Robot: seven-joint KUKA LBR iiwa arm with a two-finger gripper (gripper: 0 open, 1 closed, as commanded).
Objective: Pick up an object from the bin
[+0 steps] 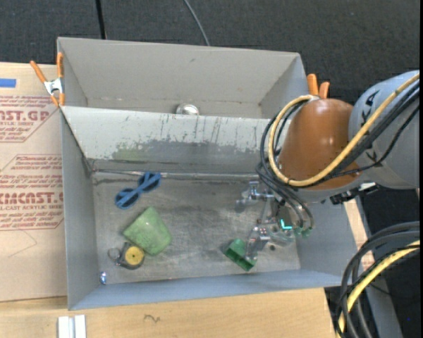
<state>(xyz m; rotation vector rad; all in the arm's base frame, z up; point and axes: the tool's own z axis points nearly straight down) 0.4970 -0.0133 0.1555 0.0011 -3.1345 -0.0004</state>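
Green block (239, 253) lay by the bin's (183, 282) front wall, my tool (262, 239) low beside it, seemingly placed to grab it; open or closed, I couldn't tell.

Grey bin (77, 189) all round, and its back wall is streaked with whitish scratches and dull smears. At ten o'clock on the floor, there's a bright blue looped thing (137, 189). Down at eight o'clock, a pale lime-green lump (148, 231), and at seven a yellow disc (132, 257) with a dark centre. Five o'clock now: a dark green piece (240, 254). By it, the silvery gripper (257, 241), a speck of teal glowing on it. At three o'clock, an orange-brown cover (317, 143), looped by yellow and black cables (268, 146).
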